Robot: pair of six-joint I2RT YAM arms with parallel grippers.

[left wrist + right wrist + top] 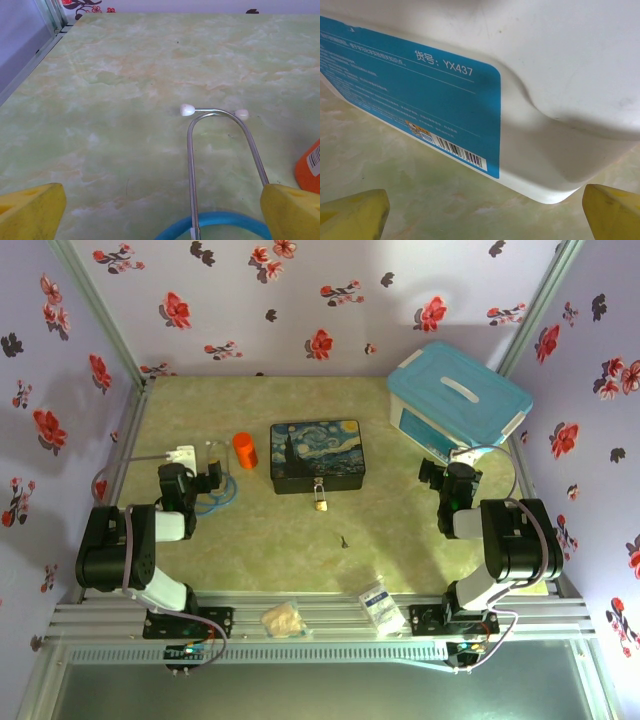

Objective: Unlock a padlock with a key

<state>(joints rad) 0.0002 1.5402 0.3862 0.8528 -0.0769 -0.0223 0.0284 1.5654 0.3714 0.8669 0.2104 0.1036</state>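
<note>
The padlock [320, 502] sits on the table [400, 540] against the middle of the near side of the painted box [318, 455], its brass body pointing toward the arms. Whether its shackle is hooked into the box's clasp cannot be told. The key [343, 541] lies flat on bare table, a little nearer the arms and slightly right of the padlock, apart from it.

The left tool [211, 477] is well to the left of both and holds nothing. In the left wrist view, the left tool [160, 217] has its yellow fingers [30, 212] spread wide at the bottom corners. Between and beyond them lies a stethoscope [220, 150], its metal arms ending in white ear tips and its blue tube curving at the bottom edge. The orange cylinder [310, 167] stands just to the right. From above, the cylinder [245, 450] stands between this tool and the box.

The right tool [440, 468] is well to the right of the padlock and key, pointed at the blue-lidded bin [455, 400]. In the right wrist view, the right tool [482, 215] is also wide and empty, its fingers [615, 210] close before the bin's white wall [570, 75] and blue label.
</note>
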